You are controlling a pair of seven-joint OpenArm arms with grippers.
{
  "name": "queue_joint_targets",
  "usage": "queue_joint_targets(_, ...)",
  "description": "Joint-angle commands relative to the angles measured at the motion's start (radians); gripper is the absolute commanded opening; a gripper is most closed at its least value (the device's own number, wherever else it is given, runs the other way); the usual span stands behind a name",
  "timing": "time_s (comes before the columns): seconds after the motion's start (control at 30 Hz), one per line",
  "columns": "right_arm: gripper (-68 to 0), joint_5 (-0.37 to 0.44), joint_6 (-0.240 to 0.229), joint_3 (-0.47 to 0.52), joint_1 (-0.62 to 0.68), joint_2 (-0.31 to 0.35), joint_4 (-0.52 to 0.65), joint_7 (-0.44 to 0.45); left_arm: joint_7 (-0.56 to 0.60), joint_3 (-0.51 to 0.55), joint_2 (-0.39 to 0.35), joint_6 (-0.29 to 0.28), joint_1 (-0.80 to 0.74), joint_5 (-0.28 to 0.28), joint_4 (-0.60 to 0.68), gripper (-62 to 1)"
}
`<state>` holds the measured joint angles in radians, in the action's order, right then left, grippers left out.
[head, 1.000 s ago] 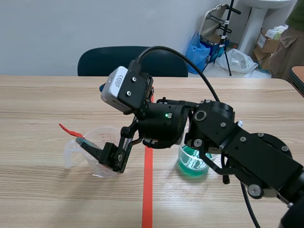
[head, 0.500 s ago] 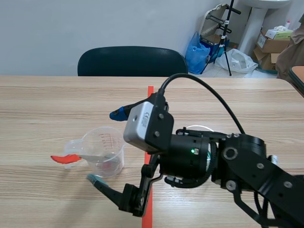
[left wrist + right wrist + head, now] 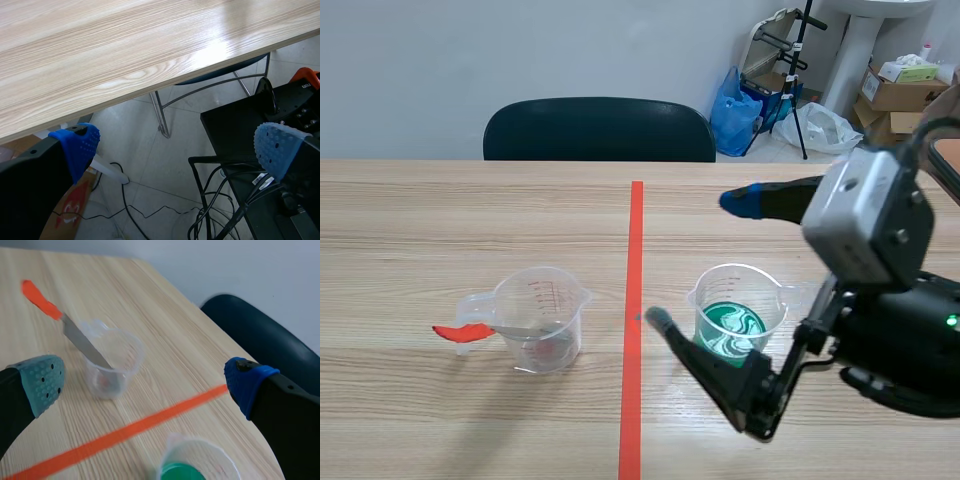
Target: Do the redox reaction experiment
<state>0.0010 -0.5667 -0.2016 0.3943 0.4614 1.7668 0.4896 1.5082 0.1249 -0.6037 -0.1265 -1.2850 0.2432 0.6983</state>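
A clear measuring cup [image 3: 542, 318] stands left of the red tape line, with a trace of red at its bottom. A spatula with a red handle [image 3: 460, 331] leans in it, handle out to the left. Right of the line stands a second clear cup holding green liquid [image 3: 732, 322]. My right gripper [image 3: 705, 260] hangs open above and around that green cup, holding nothing. From the right wrist, the right gripper [image 3: 145, 382] has the spatula cup [image 3: 112, 365] ahead and the green cup [image 3: 192, 462] below. My left gripper [image 3: 175, 150] is open off the table's edge, over the floor.
A dark chair [image 3: 600, 128] stands behind the table's far edge. Bags, boxes and a tripod fill the back right corner [image 3: 800, 90]. Below the left gripper are the table's edge [image 3: 125, 45], cables and a black stand [image 3: 240, 125].
My right arm has drawn back from the left cup across the tape line to the right. The spatula stays in the left cup, which now stands upright.
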Motion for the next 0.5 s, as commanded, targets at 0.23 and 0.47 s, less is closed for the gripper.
queue_joint_targets(0.23, 0.4, 0.193, 0.003, 0.188, 0.124, 0.004, 0.175, -0.192, 0.046, 0.023, 0.052, 0.012, 0.053, 0.003, 0.010, 1.4)
queue_joint_targets(0.47, 0.4, 0.245, 0.019, 0.294, 0.225, 0.004, 0.264, -0.197, 0.046, 0.122, 0.137, 0.093, 0.115, -0.002, 0.069, 1.4)
